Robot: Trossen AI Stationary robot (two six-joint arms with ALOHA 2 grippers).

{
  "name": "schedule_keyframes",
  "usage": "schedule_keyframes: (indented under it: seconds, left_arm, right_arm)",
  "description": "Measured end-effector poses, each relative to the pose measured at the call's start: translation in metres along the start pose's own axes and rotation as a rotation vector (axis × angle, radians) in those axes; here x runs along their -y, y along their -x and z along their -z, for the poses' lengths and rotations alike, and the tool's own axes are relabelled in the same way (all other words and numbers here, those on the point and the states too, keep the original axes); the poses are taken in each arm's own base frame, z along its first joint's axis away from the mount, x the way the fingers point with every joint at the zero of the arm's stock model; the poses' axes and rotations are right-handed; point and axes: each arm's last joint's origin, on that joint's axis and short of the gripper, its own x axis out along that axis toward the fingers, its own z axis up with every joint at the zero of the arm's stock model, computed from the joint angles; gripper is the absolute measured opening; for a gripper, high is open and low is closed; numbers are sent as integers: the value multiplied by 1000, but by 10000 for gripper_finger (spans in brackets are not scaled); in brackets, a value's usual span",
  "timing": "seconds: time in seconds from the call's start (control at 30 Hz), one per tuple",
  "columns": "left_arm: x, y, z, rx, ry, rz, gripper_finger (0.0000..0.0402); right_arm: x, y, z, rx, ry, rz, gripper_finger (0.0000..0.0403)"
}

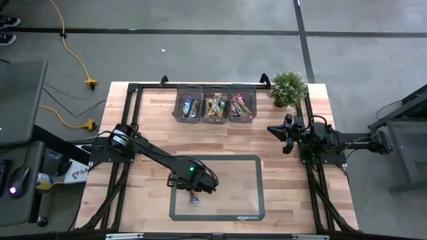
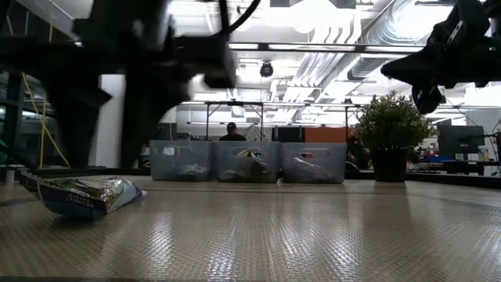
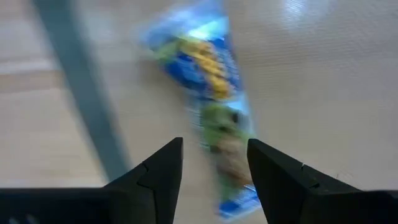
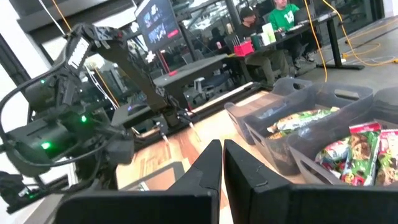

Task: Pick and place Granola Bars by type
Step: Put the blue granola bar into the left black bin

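Note:
One Granola Bar [image 3: 214, 93] in a blue wrapper lies flat on the clear mat [image 1: 247, 200] near the table's front. It also shows in the high view [image 1: 194, 198] and in the low view [image 2: 82, 196]. My left gripper [image 3: 214, 149] points down over it, open, one finger on either side of the bar's near half and still above it. From overhead the left gripper [image 1: 193, 189] shows at the mat's left part. My right gripper [image 1: 281, 133] waits shut at the table's right edge, also seen in its own wrist view [image 4: 222, 152].
Three grey bins [image 1: 215, 104] stand in a row at the far edge, each holding several wrapped bars [image 4: 351, 152]. A potted plant [image 1: 288, 88] stands at the far right corner. The mat's dark border [image 3: 81, 93] runs close beside the bar. People sit in the room behind.

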Motion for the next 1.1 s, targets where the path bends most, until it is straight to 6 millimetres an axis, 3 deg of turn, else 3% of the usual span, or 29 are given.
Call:
schedule_keyframes:
  seconds: [0.43,1.1]
  left_arm:
    - [11,-18,-8,-2,37,9,175]
    - [9,-18,-8,-66,0,-23,175]
  right_arm:
    - [0,-1,1,-11,2,4,0]
    - [0,-1,1,-15,3,6,0]
